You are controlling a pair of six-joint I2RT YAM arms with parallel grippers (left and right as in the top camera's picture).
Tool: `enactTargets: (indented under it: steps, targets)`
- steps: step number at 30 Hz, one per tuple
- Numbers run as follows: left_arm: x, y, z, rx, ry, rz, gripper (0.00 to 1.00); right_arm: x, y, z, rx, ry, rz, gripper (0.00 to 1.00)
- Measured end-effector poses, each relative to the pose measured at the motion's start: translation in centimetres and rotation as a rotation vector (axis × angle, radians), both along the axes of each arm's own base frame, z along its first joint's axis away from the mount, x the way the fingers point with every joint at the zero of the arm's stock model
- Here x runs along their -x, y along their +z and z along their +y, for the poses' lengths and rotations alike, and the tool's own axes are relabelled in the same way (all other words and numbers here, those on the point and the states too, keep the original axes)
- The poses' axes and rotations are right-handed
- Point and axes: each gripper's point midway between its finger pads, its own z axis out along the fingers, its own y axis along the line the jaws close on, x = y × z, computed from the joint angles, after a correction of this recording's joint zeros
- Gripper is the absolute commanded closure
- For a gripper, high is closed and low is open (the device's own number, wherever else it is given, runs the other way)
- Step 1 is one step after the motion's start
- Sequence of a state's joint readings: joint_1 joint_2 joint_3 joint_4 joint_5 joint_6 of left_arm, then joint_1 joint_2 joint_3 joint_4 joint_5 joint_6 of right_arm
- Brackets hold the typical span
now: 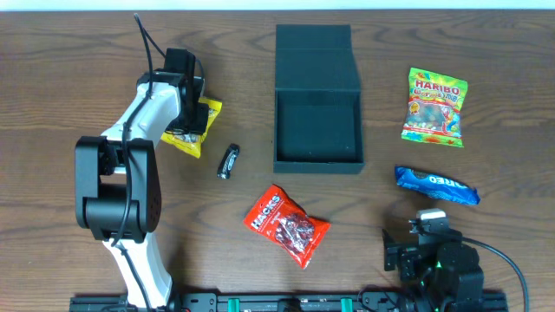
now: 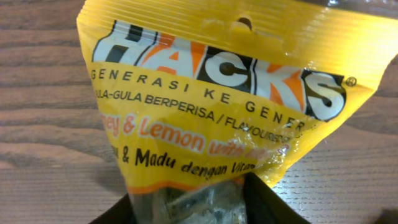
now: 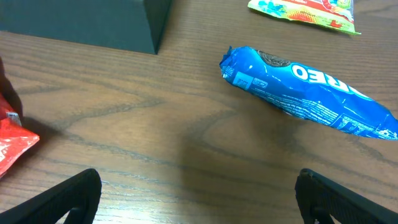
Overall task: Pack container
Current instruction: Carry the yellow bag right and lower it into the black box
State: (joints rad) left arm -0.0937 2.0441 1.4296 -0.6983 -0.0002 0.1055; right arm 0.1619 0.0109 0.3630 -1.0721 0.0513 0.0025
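The container [image 1: 317, 160] is a dark teal-black square box at the table's middle, open, with its flap lid [image 1: 314, 52] laid back; its inside looks empty. Its corner shows in the right wrist view [image 3: 93, 22]. My left gripper [image 1: 186, 121] is closing on the clear lower end of a yellow Hacks packet [image 1: 206, 114], left of the box. In the left wrist view the packet [image 2: 205, 93] fills the frame between my fingers [image 2: 189, 208]. My right gripper [image 1: 422, 224] is open and empty, held up over the table at the front right [image 3: 199, 193].
A blue Oreo packet [image 1: 436, 185] lies just ahead of the right gripper [image 3: 311, 90]. A Haribo bag [image 1: 435, 106] lies right of the box. A red Hacks packet [image 1: 286, 225] lies in front of the box, and a small dark packet [image 1: 227, 161] to its left.
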Motion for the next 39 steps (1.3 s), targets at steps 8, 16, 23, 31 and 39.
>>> enactTargets:
  steps: [8, 16, 23, 31, 39]
  targets:
    - [-0.4, 1.0, 0.0, 0.002, -0.003, -0.023, 0.92, 0.0, 0.0, 0.0, 0.0, 0.0, 0.0, 0.01]
    - [-0.4, 1.0, 0.0, 0.004, 0.009, -0.021, 0.94, 0.0, 0.0, 0.0, 0.0, 0.0, 0.0, 0.01]
    - [0.4, 2.3, -0.8, 0.053, 0.022, -0.017, 0.94, 0.0, 0.0, 0.0, 0.0, 0.0, 0.0, 0.01]
    - [1.0, 11.5, -1.7, 0.132, 0.077, -0.202, 0.94, 0.0, 0.0, 0.0, 0.0, 0.0, 0.0, 0.01]
    - [3.7, 15.3, -10.7, 0.283, 0.045, -0.247, 0.94, 0.0, 0.0, 0.0, 0.0, 0.0, 0.0, 0.01]
